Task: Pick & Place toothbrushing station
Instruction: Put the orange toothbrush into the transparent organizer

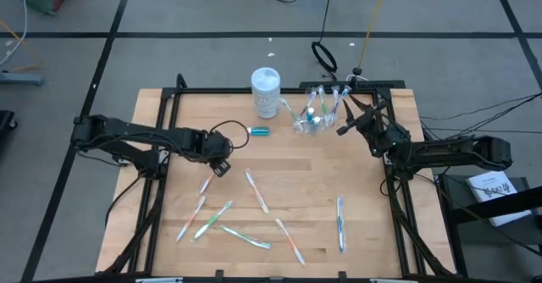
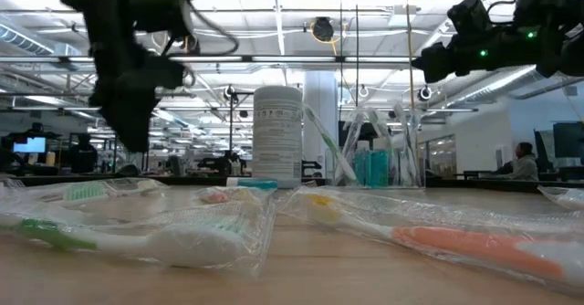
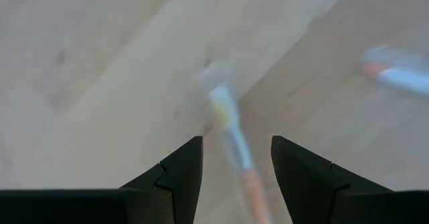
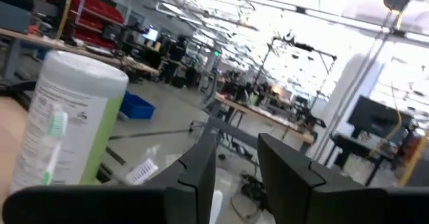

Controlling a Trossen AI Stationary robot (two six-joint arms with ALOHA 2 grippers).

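Note:
A small clear cup point(image 1: 313, 119) stands at the table's far middle with several toothbrushes upright in it; it also shows in the low view point(image 2: 374, 163). Several wrapped toothbrushes lie flat on the near half of the table, among them one point(image 1: 206, 184) just near of my left gripper. A small blue tube point(image 1: 258, 131) lies left of the cup. My left gripper point(image 1: 222, 166) is open above the table, its fingers point(image 3: 181, 177) on either side of a blurred toothbrush point(image 3: 231, 127) below. My right gripper point(image 1: 345, 125) is open and empty, raised just right of the cup.
A white and green canister point(image 1: 265, 92) stands left of the cup at the far edge and shows in the right wrist view point(image 4: 67, 123). More toothbrushes lie at the near middle point(image 1: 290, 241) and near right point(image 1: 341, 224). A black frame point(image 1: 161, 105) borders the table.

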